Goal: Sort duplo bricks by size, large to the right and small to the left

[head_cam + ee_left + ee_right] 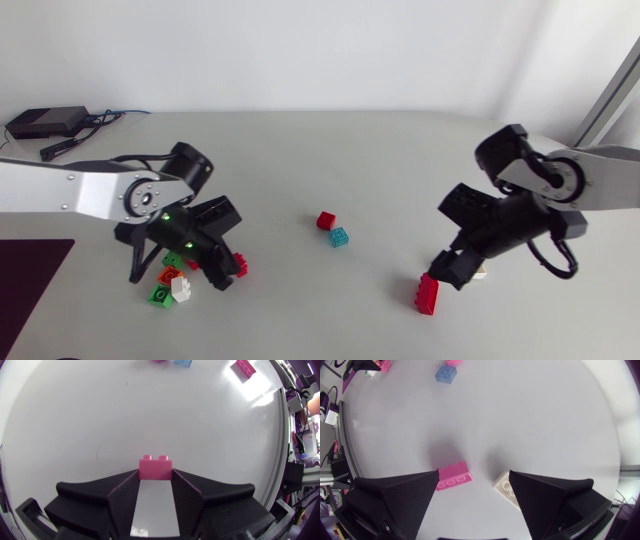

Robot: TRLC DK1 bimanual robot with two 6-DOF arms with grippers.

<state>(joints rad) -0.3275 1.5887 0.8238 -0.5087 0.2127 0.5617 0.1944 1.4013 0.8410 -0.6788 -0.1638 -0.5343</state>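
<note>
My left gripper (232, 270) is shut on a small red brick (241, 265), which shows pinched between the fingertips in the left wrist view (155, 467). It sits right beside a cluster of small bricks: green (160, 296), white (181, 288) and red (170, 274). At the right my right gripper (448, 268) stands open, low over the table. A long red brick (454, 476) lies by one of its fingers and a white brick (506, 487) by the other, neither held. A small red brick (325, 220) and a teal brick (339, 237) lie mid-table.
A black box with cables (45, 123) sits at the table's back left corner. A dark mat (30, 270) lies at the left front edge. Bare table surface (330, 310) stretches between the two arms, in front of the middle bricks.
</note>
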